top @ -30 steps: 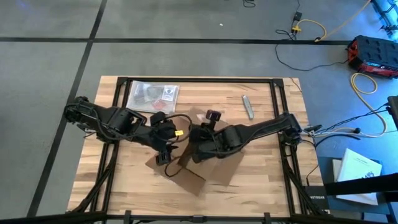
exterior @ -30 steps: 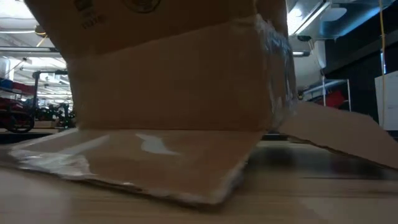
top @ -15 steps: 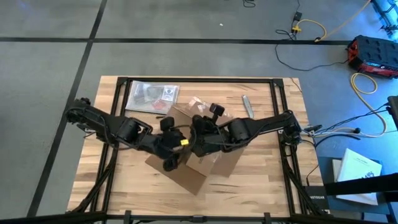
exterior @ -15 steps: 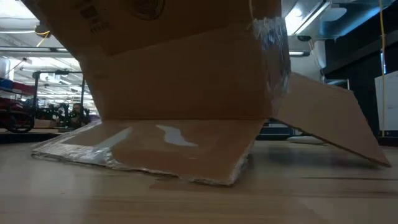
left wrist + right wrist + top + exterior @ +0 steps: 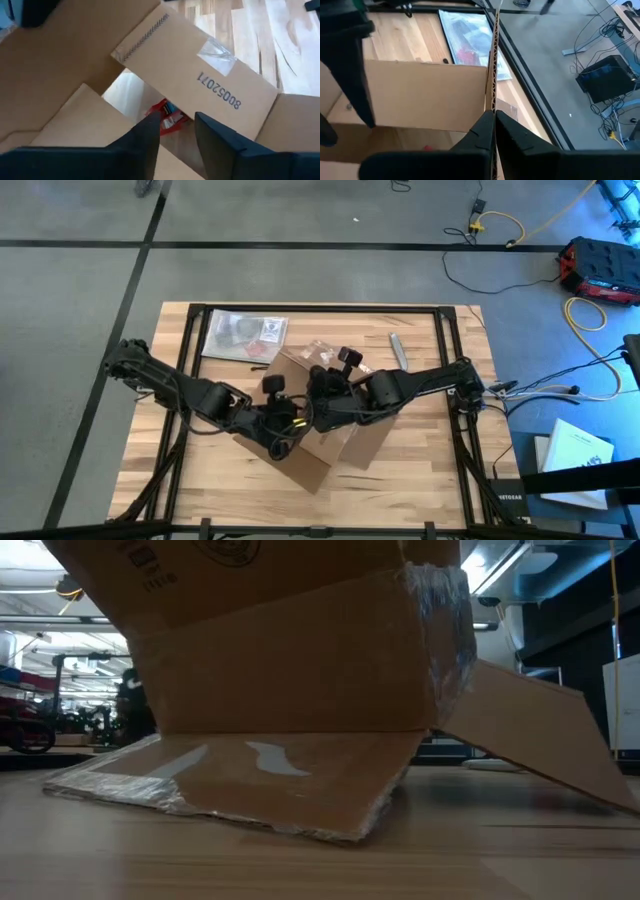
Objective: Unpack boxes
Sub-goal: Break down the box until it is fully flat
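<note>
The brown cardboard box [image 5: 350, 445] stands open in the middle of the table, between my two arms. In the low view the box [image 5: 280, 660] is tipped, and its taped near flap [image 5: 250, 780] lies flat on the table. My right gripper [image 5: 494, 117] is shut on an upright cardboard panel of the box. My left gripper [image 5: 177, 130] stands open over the box's opening, pointing down into it. A small red-and-blue object [image 5: 167, 116] lies inside, seen in the gap between the fingers. I cannot tell whether they touch it. My right gripper pinches the upright panel's top edge [image 5: 493, 97] between its two fingers, one finger on each face. The fingers slant down onto it from the table's right and lie in line with the edge. The panel stands upright; the box's near flap stays on the table.
A clear plastic bag [image 5: 245, 335] with papers lies at the far left of the table. A small grey bar [image 5: 398, 350] lies at the far right. Black frame rails [image 5: 320, 308] run along the table's edges. Bare wood is free at the near left and near right.
My left gripper has sunk and moved toward the table's right and near edge, in over the box's opening. My right gripper has risen a little with the panel, and the box has tipped up, so its far wall and right flap stand higher.
</note>
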Controlling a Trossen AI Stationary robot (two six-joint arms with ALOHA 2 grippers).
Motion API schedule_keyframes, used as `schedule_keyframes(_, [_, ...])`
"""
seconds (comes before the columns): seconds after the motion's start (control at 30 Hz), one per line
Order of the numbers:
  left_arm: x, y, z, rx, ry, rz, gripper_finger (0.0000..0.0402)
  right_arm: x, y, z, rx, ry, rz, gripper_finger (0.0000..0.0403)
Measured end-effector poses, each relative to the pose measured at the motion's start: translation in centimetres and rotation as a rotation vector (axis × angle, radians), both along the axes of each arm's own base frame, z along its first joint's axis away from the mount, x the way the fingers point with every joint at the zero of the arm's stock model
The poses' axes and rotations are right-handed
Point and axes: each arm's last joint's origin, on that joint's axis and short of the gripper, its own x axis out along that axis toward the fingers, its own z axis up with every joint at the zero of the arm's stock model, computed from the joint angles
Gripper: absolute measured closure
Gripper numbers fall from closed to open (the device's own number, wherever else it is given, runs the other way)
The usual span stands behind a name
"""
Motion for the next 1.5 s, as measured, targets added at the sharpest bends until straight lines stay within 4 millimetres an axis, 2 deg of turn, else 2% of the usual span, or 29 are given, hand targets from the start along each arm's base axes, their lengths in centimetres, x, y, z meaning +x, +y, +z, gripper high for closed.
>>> schedule_keyframes(0.23, [-0.3, -0.3, -0.7, -0.037, 0.009, 0.031, 0.0344, -0.1, 0.0, -0.1, 0.002, 0.014, 0.003, 0.0403])
schedule_keyframes(0.5, [-3.3, -2.4, 1.4, -0.09, -0.054, -0.064, 0.0384, -0.8, -0.2, 0.0, -0.004, 0.066, 0.01, 0.0403])
schedule_keyframes(0.7, [-5.8, -3.2, 3.3, -0.08, -0.096, -0.181, 0.0391, -1.0, -0.3, 0.1, -0.013, 0.086, 0.022, 0.0403])
schedule_keyframes(0.87, [-6.5, -2.9, 3.0, -0.007, -0.027, -0.213, 0.0377, -1.0, -0.5, 0.1, -0.007, 0.095, 0.024, 0.0403])
schedule_keyframes(0.97, [-6.5, -2.8, 3.0, 0.011, -0.018, -0.216, 0.0352, -0.9, -0.8, 0.1, 0.006, 0.102, 0.023, 0.0403])
schedule_keyframes(1.07, [-6.7, -2.9, 2.9, 0.003, -0.002, -0.232, 0.0311, -0.8, -1.0, 0.0, 0.023, 0.111, 0.027, 0.0403])
schedule_keyframes(1.37, [-7.6, -4.1, 2.6, 0.036, 0.041, -0.326, 0.0133, -0.6, -1.9, 0.0, 0.034, 0.126, 0.025, 0.0403])
schedule_keyframes(1.5, [-7.8, -4.8, 1.7, 0.102, 0.099, -0.369, 0.0101, -0.5, -2.1, 0.0, 0.05, 0.129, 0.025, 0.0403])
